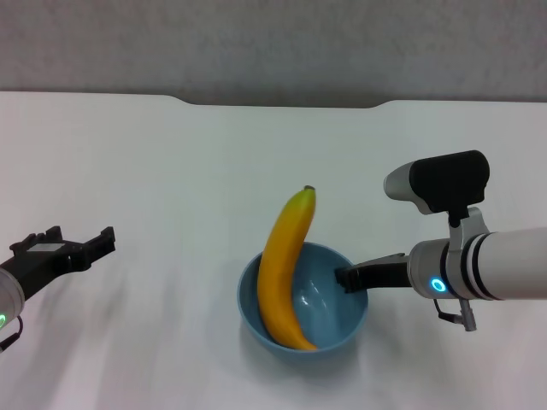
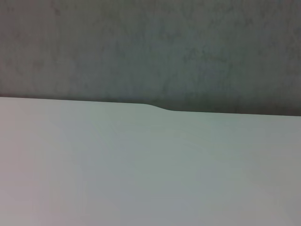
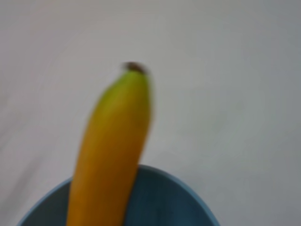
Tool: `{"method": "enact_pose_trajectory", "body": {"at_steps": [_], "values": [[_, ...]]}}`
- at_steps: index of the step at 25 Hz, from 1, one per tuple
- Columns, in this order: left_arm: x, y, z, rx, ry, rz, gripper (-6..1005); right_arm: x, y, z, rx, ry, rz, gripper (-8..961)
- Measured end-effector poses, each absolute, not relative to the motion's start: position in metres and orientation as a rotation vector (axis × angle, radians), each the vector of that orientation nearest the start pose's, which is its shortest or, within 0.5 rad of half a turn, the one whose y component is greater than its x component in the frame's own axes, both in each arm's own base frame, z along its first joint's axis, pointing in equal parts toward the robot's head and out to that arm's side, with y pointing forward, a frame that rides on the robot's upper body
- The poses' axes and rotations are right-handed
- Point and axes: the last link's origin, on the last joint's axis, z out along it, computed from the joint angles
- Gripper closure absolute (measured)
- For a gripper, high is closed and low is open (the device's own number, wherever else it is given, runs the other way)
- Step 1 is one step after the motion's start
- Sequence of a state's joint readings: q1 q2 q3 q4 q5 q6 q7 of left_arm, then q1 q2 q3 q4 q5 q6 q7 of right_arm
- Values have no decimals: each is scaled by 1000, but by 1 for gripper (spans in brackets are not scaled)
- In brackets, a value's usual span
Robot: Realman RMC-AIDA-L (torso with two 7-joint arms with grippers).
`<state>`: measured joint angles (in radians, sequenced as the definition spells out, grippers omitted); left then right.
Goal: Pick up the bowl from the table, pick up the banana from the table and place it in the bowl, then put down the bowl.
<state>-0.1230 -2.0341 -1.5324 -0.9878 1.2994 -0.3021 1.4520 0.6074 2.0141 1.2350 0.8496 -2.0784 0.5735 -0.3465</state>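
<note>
The light-blue bowl (image 1: 329, 320) sits low in the middle of the head view on the white table (image 1: 154, 171). The yellow-orange banana (image 1: 284, 273) lies in it, its dark stem tip sticking out over the far rim. My right gripper (image 1: 349, 278) is shut on the bowl's right rim. I cannot tell whether the bowl rests on the table or hangs just above it. The right wrist view shows the banana (image 3: 113, 150) rising out of the bowl (image 3: 164, 202). My left gripper (image 1: 81, 239) is open and empty at the far left, well away from the bowl.
The table's far edge has a shallow cut-out (image 1: 282, 102) in front of a grey wall; it also shows in the left wrist view (image 2: 160, 108). Bare white tabletop (image 2: 141, 169) lies all around the bowl.
</note>
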Motion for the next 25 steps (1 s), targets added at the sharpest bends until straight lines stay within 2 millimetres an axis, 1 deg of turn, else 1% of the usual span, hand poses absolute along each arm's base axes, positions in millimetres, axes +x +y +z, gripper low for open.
{"method": "enact_pose_trajectory", "body": {"at_steps": [3, 8, 10, 12, 13, 14, 16, 17, 19, 21, 25], "values": [[-329, 337, -2, -1830, -1046, -399, 88, 218, 381, -99, -2313, 1205, 68, 896], [-331, 336, -2, -1826, -1052, -397, 89, 220, 378, -96, -2321, 1168, 80, 730], [-331, 335, -2, -1826, -1054, -402, 88, 219, 376, -92, -2317, 1158, 107, 671], [-331, 333, -1, -1825, -1055, -409, 88, 222, 372, -84, -2304, 1146, 134, 613], [-330, 333, 0, -1825, -1054, -413, 88, 223, 369, -71, -2284, 1113, 170, 583], [-329, 332, 1, -1825, -1053, -419, 88, 223, 369, -71, -2284, 1113, 170, 554], [-328, 332, 3, -1824, -1048, -429, 88, 225, 365, -56, -2256, 1068, 205, 495], [-325, 330, 9, -1819, -1040, -453, 89, 225, 362, -49, -2245, 1045, 219, 455], [-325, 328, 12, -1815, -1040, -470, 89, 230, 356, -34, -2213, 980, 239, 374], [-322, 327, 17, -1816, -1038, -506, 89, 234, 351, -22, -2184, 901, 252, 293], [-320, 324, 27, -1812, -1029, -594, 90, 246, 344, -7, -2092, 798, 281, 140]]}}
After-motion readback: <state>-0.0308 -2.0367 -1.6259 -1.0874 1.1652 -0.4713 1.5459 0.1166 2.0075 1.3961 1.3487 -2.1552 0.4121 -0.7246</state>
